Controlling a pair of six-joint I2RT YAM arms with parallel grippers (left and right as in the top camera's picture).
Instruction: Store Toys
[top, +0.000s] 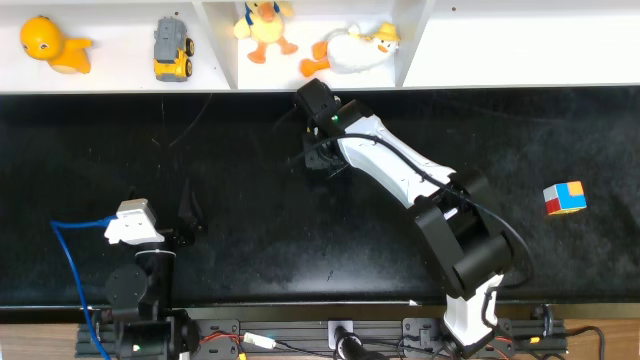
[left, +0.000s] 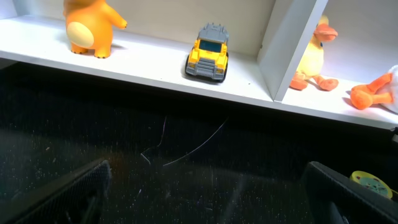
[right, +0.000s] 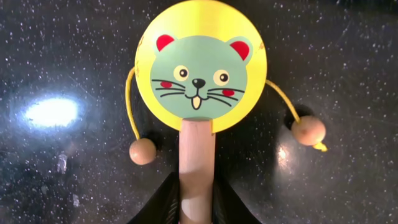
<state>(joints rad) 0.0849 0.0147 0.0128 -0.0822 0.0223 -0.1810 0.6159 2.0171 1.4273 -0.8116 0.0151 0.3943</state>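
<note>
A yellow, cat-faced rattle drum (right: 201, 68) faced up, its wooden handle pinched in the right gripper (right: 198, 208). An orange dinosaur-like figure and a yellow truck (top: 171, 50) stood in one shelf (top: 120, 85) compartment, with a yellow duckling plush (top: 265, 28) and a white duck plush (top: 355, 50) in the next. A multicoloured cube (top: 564, 198) sat well apart on the table (top: 250, 230).

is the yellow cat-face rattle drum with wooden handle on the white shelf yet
No, the right gripper holds the rattle drum by its handle over the black tabletop.

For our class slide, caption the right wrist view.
Right hand grips a cat-face rattle drum by its wooden handle, against the black table.
</note>
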